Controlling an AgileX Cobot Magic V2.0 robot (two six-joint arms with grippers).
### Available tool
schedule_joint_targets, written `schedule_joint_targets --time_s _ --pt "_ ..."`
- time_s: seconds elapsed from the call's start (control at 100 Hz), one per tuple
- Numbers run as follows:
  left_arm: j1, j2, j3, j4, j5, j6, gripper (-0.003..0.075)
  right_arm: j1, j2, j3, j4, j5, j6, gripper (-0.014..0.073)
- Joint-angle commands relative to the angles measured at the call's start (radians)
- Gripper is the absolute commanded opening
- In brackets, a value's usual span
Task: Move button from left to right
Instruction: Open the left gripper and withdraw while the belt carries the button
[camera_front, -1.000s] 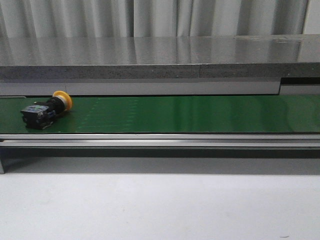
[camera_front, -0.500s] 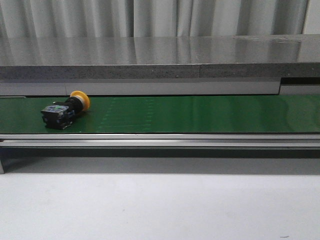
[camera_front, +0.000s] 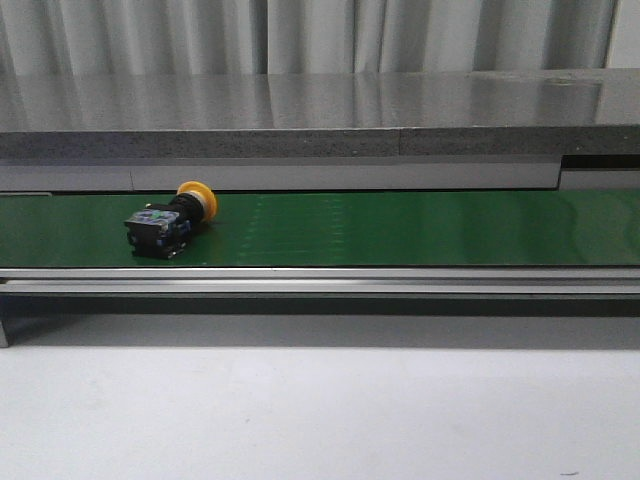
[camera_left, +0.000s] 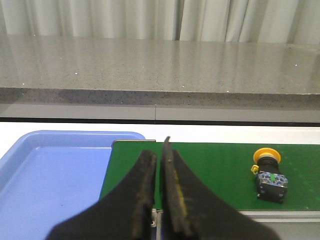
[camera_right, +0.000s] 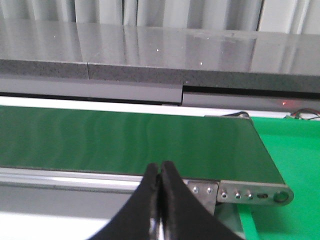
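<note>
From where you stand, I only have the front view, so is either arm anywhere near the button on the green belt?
Observer: No. The left gripper hangs at the belt's left end, apart from the button.
Operator: Fingers open?
Observer: Shut, on both arms; the right gripper holds nothing.
Operator: What's beyond the belt ends?
Observer: A blue tray sits past the left end, a green surface past the right.

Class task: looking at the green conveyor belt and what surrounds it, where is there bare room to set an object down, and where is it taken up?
Bare: the green belt from the button rightward to its end roller, and the blue tray beside the belt's left end. Taken up: only the belt's left part, where the button lies.
</note>
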Motion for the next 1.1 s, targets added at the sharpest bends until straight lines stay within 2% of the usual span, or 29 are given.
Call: schedule_joint_targets --time_s 0.0,0.17,0.33,0.54,0.85,1.09 --pt "-0.009 0.007 -0.025 -0.011 -0.085 -0.003 0.0005 0.002 -0.016 -0.004 -0.008 -0.150 -0.003 -0.0068" --pt "-0.009 0.007 -0.025 -0.011 -0.085 -0.003 0.0005 0.002 0.006 -0.080 -0.008 -0.128 -0.003 -0.0068" --pt "-0.009 0.007 -0.025 -0.011 -0.085 -0.003 0.0005 0.002 0.105 -0.223 -0.008 -0.026 -0.003 -0.0068" --pt "-0.009 0.007 -0.025 -0.011 -0.085 -0.003 0.0005 0.002 0.355 -0.465 -0.008 0.124 -0.003 -0.0068" --pt "-0.009 0.007 -0.025 -0.011 -0.085 -0.003 0.0005 0.002 0.784 -0.814 0.013 0.466 -0.003 -0.0068" --pt "-0.009 0.007 -0.025 -0.011 -0.085 -0.003 0.0005 0.002 0.993 -0.942 0.114 0.529 -0.003 -0.0068"
